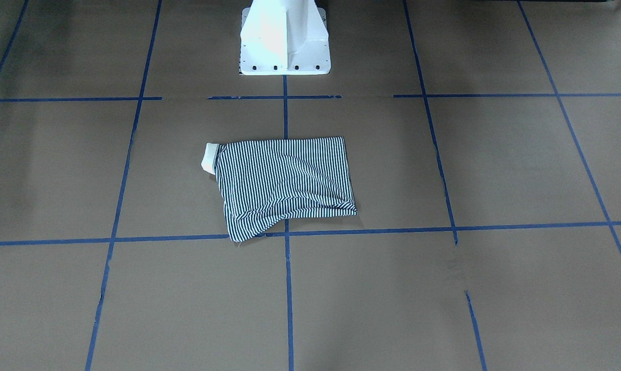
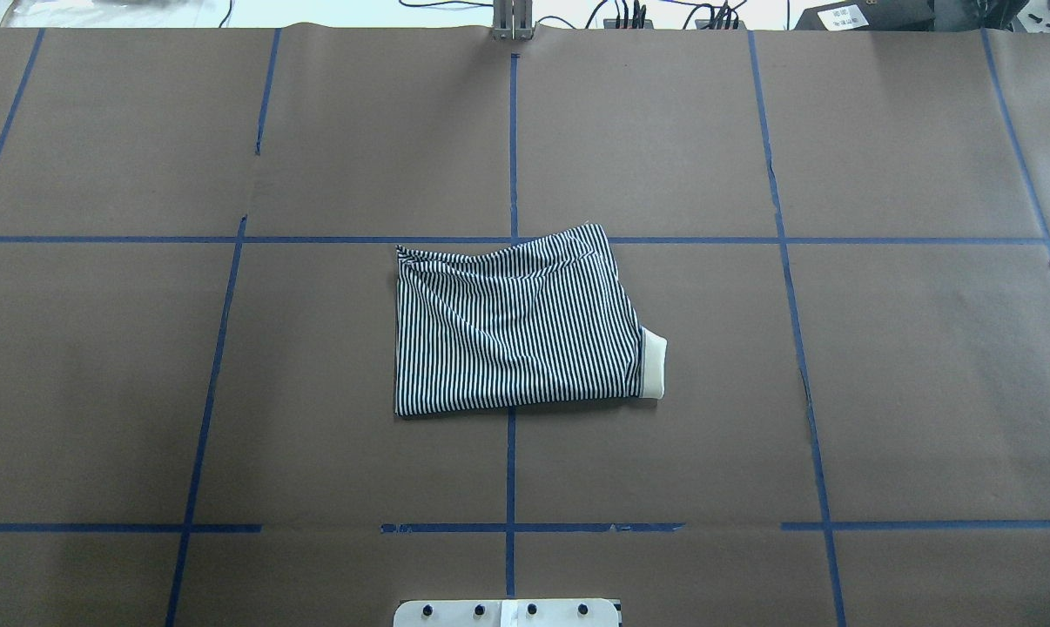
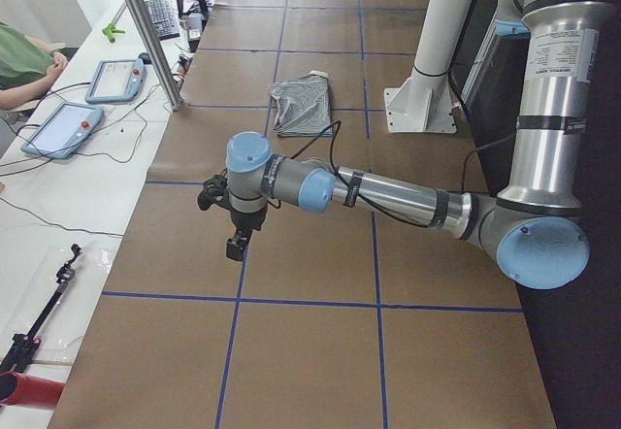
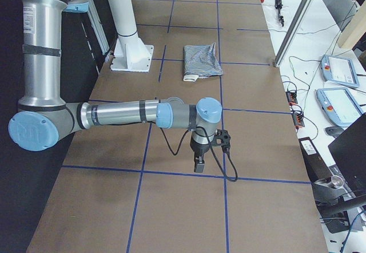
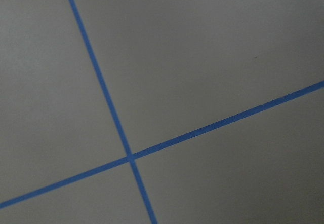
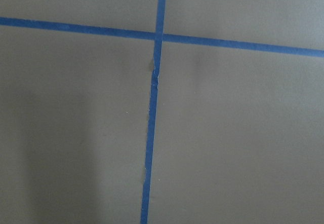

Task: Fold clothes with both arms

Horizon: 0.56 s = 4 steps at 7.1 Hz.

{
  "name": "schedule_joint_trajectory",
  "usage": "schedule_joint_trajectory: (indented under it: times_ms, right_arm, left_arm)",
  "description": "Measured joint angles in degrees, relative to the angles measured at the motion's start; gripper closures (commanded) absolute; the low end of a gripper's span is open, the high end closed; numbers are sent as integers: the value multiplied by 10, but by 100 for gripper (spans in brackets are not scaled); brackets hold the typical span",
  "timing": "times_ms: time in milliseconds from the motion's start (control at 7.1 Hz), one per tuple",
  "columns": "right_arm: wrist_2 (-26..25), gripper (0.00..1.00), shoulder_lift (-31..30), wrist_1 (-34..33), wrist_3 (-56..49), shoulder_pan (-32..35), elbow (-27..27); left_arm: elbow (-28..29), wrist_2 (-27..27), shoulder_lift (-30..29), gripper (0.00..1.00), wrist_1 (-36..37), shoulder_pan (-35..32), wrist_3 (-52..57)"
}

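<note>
— At table centre, near the white pedestal (image 1: 285, 46), the polo shirt (image 2: 516, 322) lies folded small, its cream edge (image 2: 654, 366) poking right.
— Finished?
— Nearly, I'd judge; a tidying fold would need both arms reaching in. The left gripper (image 3: 236, 245) and right gripper (image 4: 198, 164) hang far off over taped brown paper (image 2: 882, 366); spread or closed, can't tell. Operators' pendants (image 4: 338, 70) sit beyond.
</note>
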Motion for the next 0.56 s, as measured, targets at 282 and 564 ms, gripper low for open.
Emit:
schedule_joint_trajectory:
  times_ms: [282,564]
  right_arm:
    - [31,0,-65,77,-4,24,1]
    - [47,0,-83,98,-4,36,0]
  left_arm:
    - [12,-72,48,0,-2,-25,41]
    - [13,-92,76,0,8,-40,65]
